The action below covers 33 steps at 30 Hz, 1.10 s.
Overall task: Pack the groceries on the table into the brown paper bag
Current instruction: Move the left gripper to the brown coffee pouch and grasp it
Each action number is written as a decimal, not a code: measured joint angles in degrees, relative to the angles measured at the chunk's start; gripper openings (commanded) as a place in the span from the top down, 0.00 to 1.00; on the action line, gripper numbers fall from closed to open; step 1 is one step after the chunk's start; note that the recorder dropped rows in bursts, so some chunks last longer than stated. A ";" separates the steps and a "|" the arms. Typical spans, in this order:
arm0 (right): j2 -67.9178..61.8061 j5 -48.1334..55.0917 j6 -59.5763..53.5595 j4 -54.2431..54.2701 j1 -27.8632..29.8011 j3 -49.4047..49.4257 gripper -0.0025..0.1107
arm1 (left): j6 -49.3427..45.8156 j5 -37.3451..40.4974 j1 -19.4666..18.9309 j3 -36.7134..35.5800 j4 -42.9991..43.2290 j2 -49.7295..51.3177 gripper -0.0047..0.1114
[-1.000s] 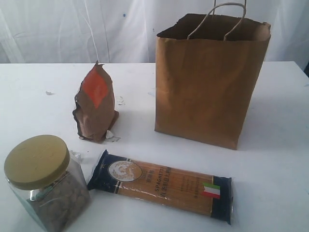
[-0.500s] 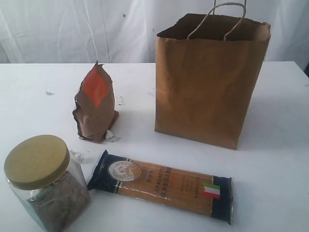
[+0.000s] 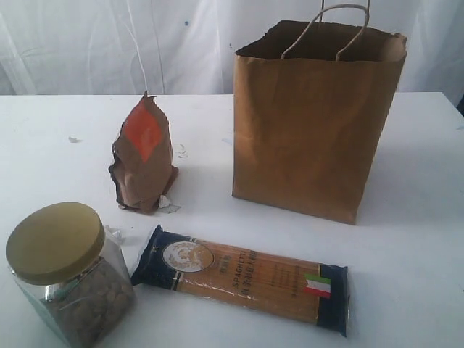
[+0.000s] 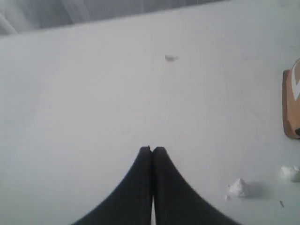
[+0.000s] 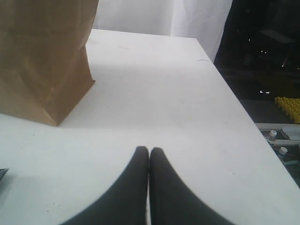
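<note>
Wide white tabletop (image 3: 424, 217), lightly specked, carrying everything in view. Toward rear right of exterior view: brown paper bag (image 3: 312, 130), upright, mouth open, twisted cord handle (image 3: 341, 18) arching above the rim; largest item by far. In front of bag, lying flat near front edge: long spaghetti pack (image 3: 243, 279), dark blue at both ends, label up, well apart from bag. At front left, just beside pack's left end: clear jar (image 3: 69, 275) with flat yellowish lid and dark contents; contact with pack not resolvable. Behind jar, left of bag: brown pouch (image 3: 143, 156) with orange label, standing upright, clear gap to bag. Left pincer (image 4: 152, 150): black tips pressed together, gripping nothing, above bare tabletop, pouch edge off to one side in left wrist view. Right pincer (image 5: 149, 150): tips likewise pressed together, empty, above bare tabletop with bag's lower corner near. Small white scraps (image 4: 236, 187) on tabletop near pouch base.
</note>
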<state>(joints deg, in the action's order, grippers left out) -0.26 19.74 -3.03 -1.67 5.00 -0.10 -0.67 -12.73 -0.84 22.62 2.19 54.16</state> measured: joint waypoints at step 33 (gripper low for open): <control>0.00 0.00 0.00 0.00 0.00 0.00 0.98 | -19.44 26.47 17.39 35.68 -21.11 17.03 0.96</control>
<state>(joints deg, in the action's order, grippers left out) -0.26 19.74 -3.03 -1.67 5.00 -0.10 -20.11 13.74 16.55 58.30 -18.93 71.19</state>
